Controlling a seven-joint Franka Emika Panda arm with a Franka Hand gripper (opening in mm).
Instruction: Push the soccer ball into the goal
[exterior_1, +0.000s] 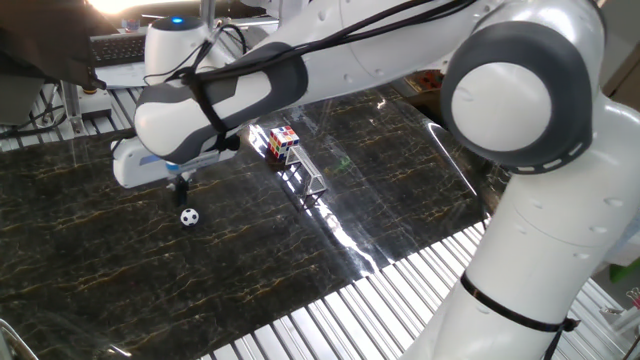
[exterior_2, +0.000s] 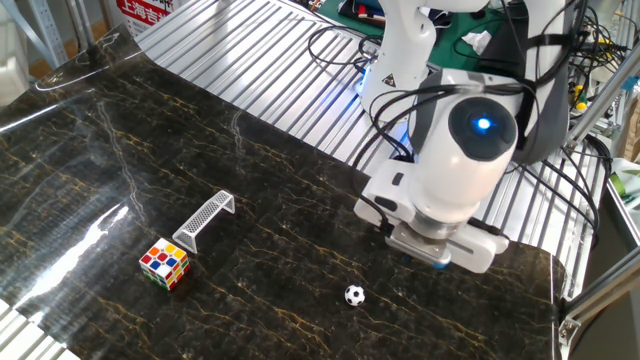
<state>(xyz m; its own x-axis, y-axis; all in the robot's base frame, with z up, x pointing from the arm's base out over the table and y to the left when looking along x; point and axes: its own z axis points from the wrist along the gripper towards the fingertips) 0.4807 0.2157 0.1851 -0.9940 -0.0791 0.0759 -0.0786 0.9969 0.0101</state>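
The soccer ball (exterior_1: 189, 216) is a tiny white ball with black patches, lying on the dark marble tabletop; it also shows in the other fixed view (exterior_2: 354, 295). The goal (exterior_1: 306, 176) is a small silvery metal frame, well off to the ball's right, next to a multicoloured cube; it shows too in the other fixed view (exterior_2: 205, 220). My gripper (exterior_1: 181, 191) hangs just behind and above the ball, fingers together and empty. In the other fixed view the hand's body hides the fingers.
A multicoloured puzzle cube (exterior_1: 282, 141) stands right beside the goal's far end, also in the other fixed view (exterior_2: 164, 264). Ribbed metal surface (exterior_2: 250, 60) borders the marble top. Cables (exterior_2: 560, 170) and clutter lie beyond the table.
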